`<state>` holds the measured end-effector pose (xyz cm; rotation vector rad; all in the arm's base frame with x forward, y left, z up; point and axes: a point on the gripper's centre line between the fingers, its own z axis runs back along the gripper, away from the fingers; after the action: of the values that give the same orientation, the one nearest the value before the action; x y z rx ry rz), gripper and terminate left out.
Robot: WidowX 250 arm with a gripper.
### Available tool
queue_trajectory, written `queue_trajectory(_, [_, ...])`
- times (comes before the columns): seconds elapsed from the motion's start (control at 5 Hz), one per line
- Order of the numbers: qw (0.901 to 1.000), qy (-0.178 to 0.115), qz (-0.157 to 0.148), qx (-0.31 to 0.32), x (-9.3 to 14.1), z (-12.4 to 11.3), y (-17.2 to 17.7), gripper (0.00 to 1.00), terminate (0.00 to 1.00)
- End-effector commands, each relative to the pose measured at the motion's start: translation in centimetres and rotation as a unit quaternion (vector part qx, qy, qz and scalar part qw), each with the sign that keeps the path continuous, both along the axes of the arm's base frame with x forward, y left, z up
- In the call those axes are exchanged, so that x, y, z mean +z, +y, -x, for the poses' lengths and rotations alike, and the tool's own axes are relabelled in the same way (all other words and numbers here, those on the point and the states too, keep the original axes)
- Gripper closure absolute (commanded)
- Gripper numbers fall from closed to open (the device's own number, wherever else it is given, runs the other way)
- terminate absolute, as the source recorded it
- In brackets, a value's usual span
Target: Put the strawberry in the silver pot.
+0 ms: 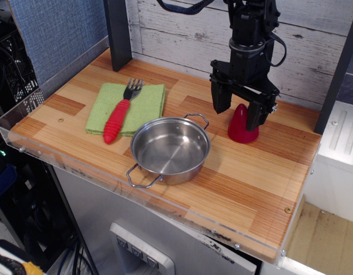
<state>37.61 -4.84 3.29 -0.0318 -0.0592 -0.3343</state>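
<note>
The strawberry (242, 125) stands upright, tip up, directly under the released tool (241, 112), whose 2 fingers straddle its tip, with the pot (171, 150) to its left

glossy dark red cone-shaped strawberry (242, 127) upright on its rounded base, tip up, on the counter (251, 183), just right of the empty shiny silver pot (171, 150), not touching it
</note>
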Motion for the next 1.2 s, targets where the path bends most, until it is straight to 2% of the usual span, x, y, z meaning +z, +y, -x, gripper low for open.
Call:
queue_trajectory(0.0, [0.9999, -0.011, 0.002, 0.003, 0.8, 0.0, -0.2, 0.00, 0.00])
queue_trajectory(0.2, [0.9999, -0.009, 0.004, 0.010, 0.7, 0.2, -0.1, 0.00, 0.00])
queue_trajectory(0.4, [0.9998, -0.009, 0.007, 0.016, 0.7, 0.4, 0.1, 1.00, 0.00])
queue_trajectory(0.6, [0.9997, -0.005, 0.010, 0.020, 0.9, 0.5, 0.4, 1.00, 0.00])
queue_trajectory(0.8, [0.9978, -0.035, 0.033, 0.044, 4.8, 0.4, 1.7, 1.00, 0.00])
queue_trajectory(1.0, [0.9926, -0.078, 0.062, 0.069, 8.7, 0.6, 3.4, 1.00, 0.00])
